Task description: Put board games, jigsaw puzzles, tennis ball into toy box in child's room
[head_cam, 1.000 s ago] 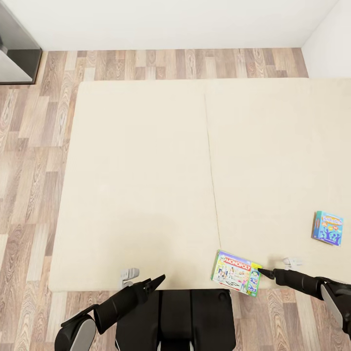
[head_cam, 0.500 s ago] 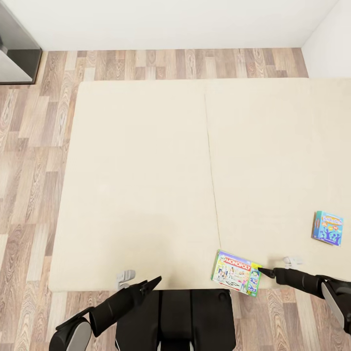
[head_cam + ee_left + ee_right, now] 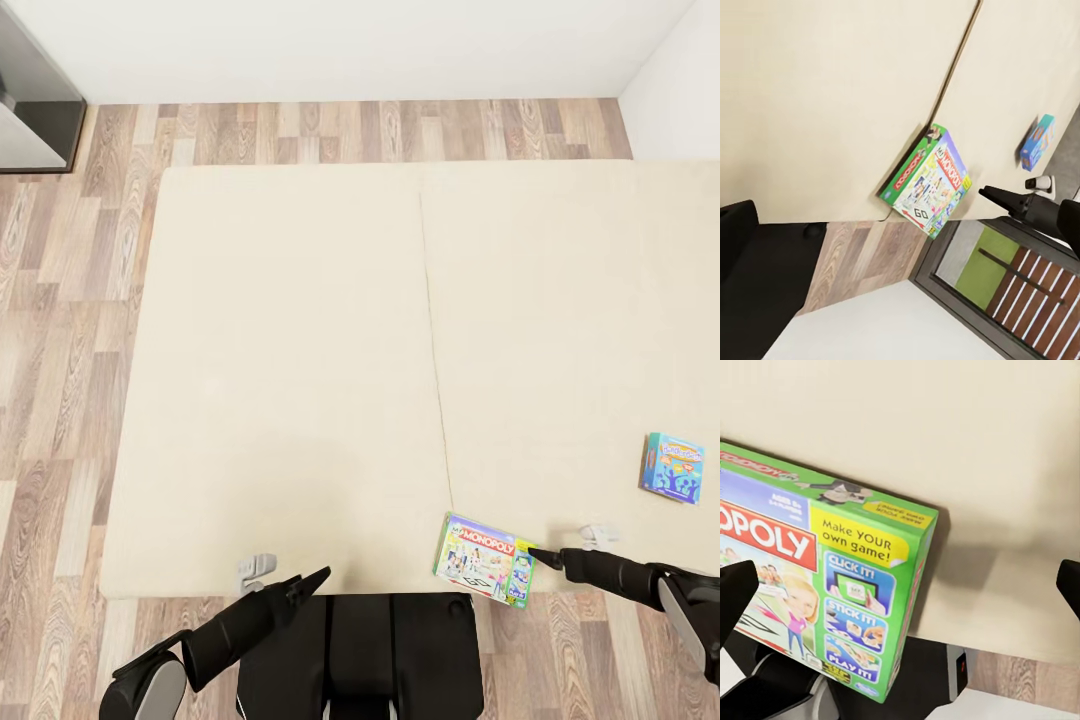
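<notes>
Head view looks down on a wide beige bed (image 3: 290,380), its mattress smooth and split by one thin seam running front to back, with wood-plank floor (image 3: 60,330) to the left and beyond it, a white wall (image 3: 350,45) at the far side and a dark cabinet corner (image 3: 30,110) at the upper left. Nothing lies between the grippers and the boxes.

A flat Monopoly box (image 3: 485,559) with green edges and a white lettered face lies at the near edge of the mattress, just right of the seam, slightly overhanging. The right gripper (image 3: 545,556) points at its right-hand short side, tip just beside or touching it. In the right wrist view the two dark fingers (image 3: 736,589) stand wide apart, the box's corner (image 3: 832,577) between them.

A smaller blue box (image 3: 672,467) lies well apart, further right on the mattress.

The left gripper (image 3: 312,581) hovers at the bed's near edge, left of the Monopoly box; whether it is spread I cannot tell.
</notes>
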